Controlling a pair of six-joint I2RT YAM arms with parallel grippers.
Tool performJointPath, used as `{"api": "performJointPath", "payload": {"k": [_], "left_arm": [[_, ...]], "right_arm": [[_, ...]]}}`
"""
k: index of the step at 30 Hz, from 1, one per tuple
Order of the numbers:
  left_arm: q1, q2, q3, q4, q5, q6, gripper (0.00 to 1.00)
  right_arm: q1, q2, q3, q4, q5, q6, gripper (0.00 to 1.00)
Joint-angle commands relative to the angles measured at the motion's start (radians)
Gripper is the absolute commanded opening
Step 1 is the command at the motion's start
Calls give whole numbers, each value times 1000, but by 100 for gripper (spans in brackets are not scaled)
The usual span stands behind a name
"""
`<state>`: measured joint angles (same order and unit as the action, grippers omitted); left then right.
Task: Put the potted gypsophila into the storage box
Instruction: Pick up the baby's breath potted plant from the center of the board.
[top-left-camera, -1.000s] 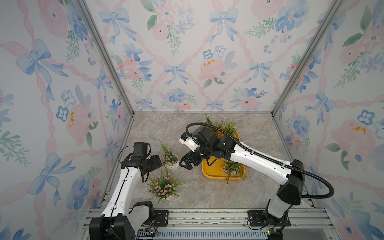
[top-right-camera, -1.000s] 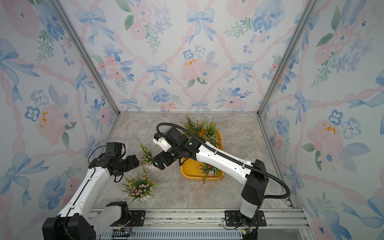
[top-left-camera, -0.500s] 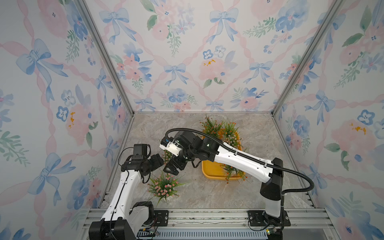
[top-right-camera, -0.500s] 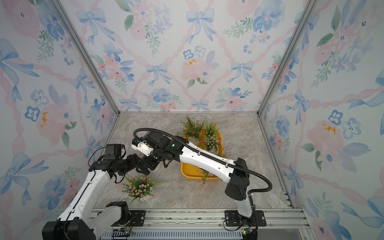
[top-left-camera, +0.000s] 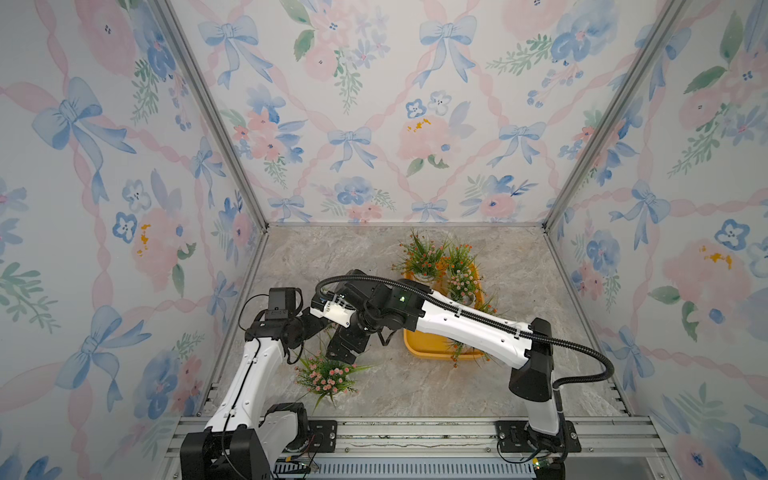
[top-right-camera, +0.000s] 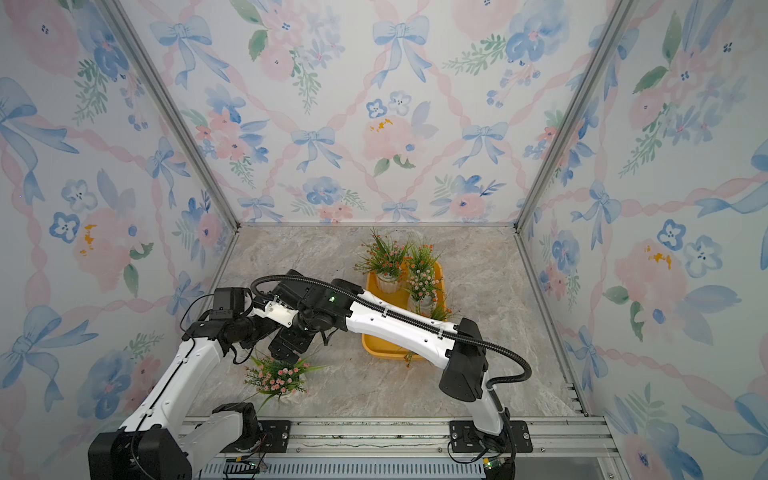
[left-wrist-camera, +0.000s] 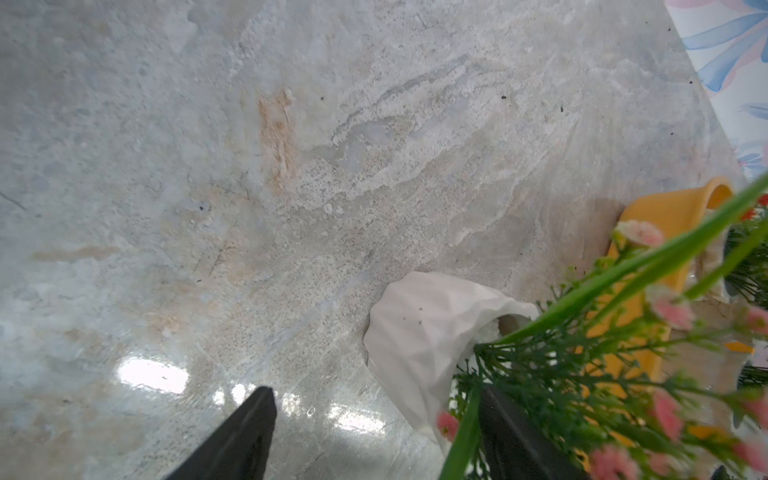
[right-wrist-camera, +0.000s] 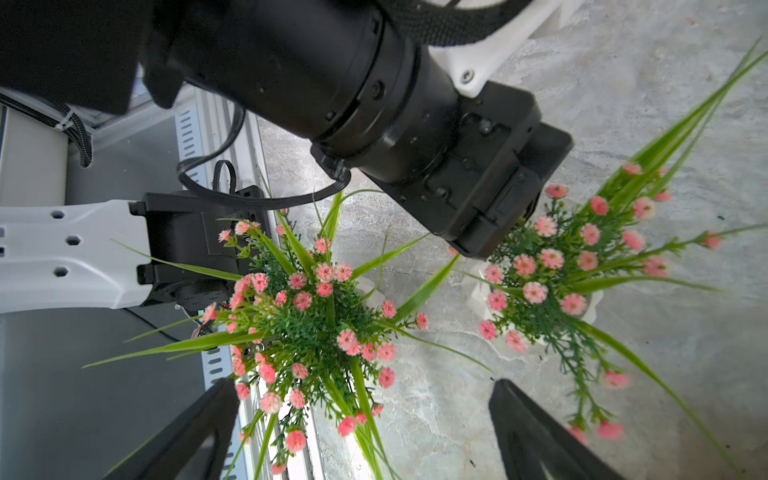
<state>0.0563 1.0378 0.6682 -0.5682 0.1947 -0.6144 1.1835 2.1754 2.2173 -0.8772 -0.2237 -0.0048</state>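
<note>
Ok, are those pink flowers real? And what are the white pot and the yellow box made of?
The pink flowers look fake, probably plastic: the leaf blades are stiff and glossy and the blooms are all alike. The white pot looks matte with flat facets, maybe ceramic or plastic; it is hard to tell. The yellow box looks like smooth moulded plastic, with rounded corners and a rolled rim.
</note>
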Motion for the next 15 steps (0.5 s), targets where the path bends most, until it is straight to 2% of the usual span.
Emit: {"api": "performJointPath", "payload": {"k": [1,6,15], "left_arm": [[1,37,-1,4,-43,-8,78],[-10,79,7,5,-90,3,77],[-65,139,46,60,-8,26,77]], "right_arm": [[-2,2,-5,-36,6,-26,97],[-5,-3,-16,-45,26,-35,97],[-32,-20,-54,-32,23,-22,97]]}}
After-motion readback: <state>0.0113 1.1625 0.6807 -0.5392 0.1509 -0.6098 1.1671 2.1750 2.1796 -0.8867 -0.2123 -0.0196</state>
